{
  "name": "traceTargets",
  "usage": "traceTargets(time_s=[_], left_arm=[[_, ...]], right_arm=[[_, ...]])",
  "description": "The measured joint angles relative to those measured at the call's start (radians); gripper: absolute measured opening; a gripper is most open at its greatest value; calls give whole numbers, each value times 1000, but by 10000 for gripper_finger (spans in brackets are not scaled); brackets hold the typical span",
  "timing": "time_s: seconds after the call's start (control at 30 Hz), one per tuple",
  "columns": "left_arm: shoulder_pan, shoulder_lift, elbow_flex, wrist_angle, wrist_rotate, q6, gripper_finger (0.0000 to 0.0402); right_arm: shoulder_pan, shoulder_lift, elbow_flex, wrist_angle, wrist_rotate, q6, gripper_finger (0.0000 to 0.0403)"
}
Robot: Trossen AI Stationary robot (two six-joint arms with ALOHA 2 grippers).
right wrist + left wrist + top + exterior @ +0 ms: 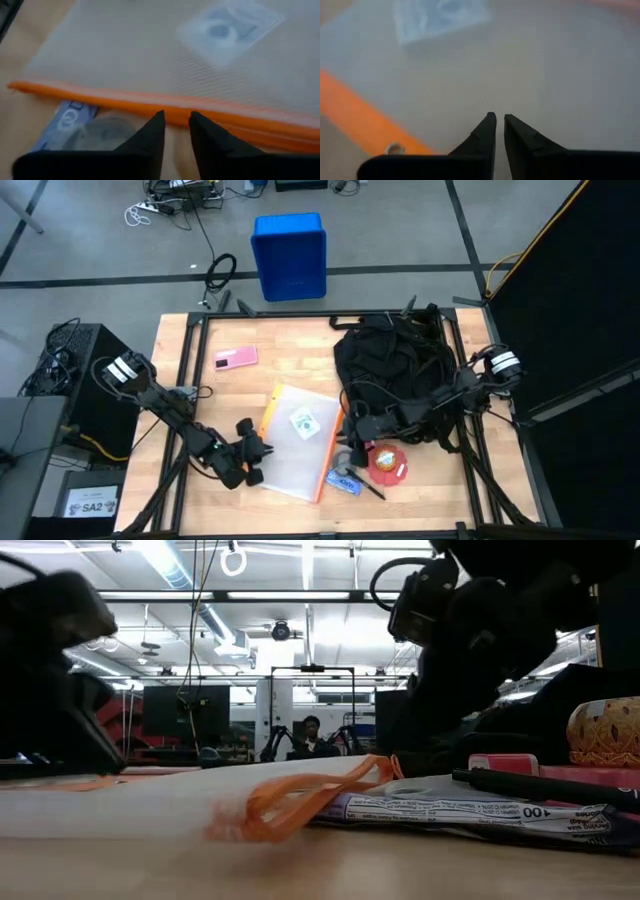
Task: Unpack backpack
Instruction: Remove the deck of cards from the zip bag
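The black backpack (395, 370) lies slumped at the table's far right, its straps spread around it. In front of it a clear pouch (300, 440) with an orange zipper edge (100, 97) lies flat on the wood. My left gripper (498, 117) is shut, with its tips at the pouch's near left part (262, 470). My right gripper (177, 117) hovers over the zipper edge at the pouch's right side (340, 435). It is open a little, with nothing between its fingers. My left gripper points slanting down at the pouch's clear face (520, 65), close to the orange left edge and its metal ring (394, 148). Whether the shut fingers touch the pouch or hold any of it, I cannot tell.
A blue packet (345, 480), a black pen (365, 483) and a red round thing (388, 463) lie near the front edge, right of the pouch. A pink flat item (235, 358) lies at the far left. A blue crate (290, 255) stands on the floor beyond the table.
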Motion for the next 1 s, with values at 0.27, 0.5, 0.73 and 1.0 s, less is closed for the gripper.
traceTargets(time_s=[0.27, 0.5, 0.73, 1.0], left_arm=[[35, -24, 34, 3, -37, 128, 14], [109, -24, 13, 26, -10, 224, 14], [208, -25, -81, 262, 85, 348, 7], [339, -26, -227, 559, 180, 457, 1]], right_arm=[[-37, 0, 0, -67, 0, -18, 131], [-19, 0, 0, -91, 33, -9, 132], [-47, 18, 0, -97, 71, -17, 109], [-84, 50, 43, -49, 83, -54, 117]])
